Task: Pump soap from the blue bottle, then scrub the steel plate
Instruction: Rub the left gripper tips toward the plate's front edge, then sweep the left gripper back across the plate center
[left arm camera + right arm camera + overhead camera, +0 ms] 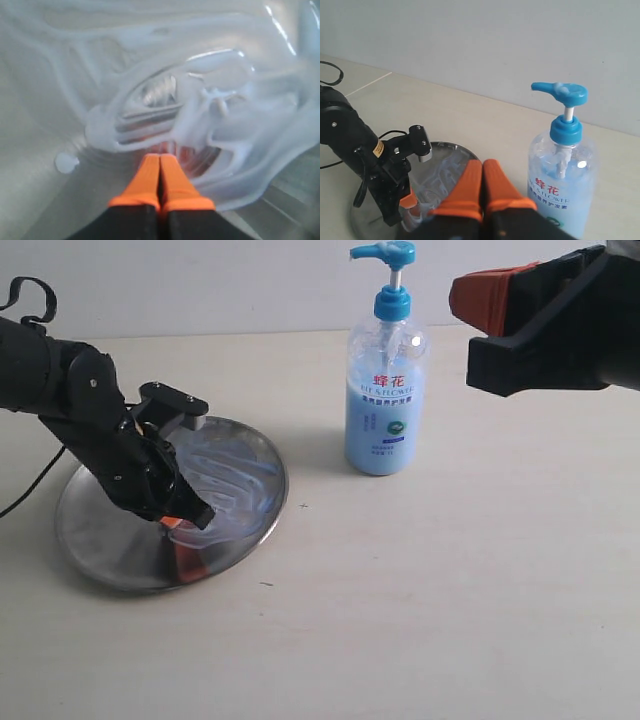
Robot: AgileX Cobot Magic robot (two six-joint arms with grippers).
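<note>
With the left fingers (145,182) pressed shut into the soap (220,75), the plate (95,530) (slick, unanchored) could be skidded across the counter (450,590); the right fingers (470,192) are held shut, empty.

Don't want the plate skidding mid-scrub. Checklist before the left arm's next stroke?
1. Soap on plate: ok, smeared over the side nearer the bottle.
2. Left gripper shut, tips down in the soap: ok.
3. Soap covering the whole plate: not ok, the side away from the bottle is bare.
4. Bottle upright, apart from plate: ok.
5. Right gripper shut, raised, not touching the bottle: ok.
6. Plate held against sliding: not ok, nothing holds it.
</note>
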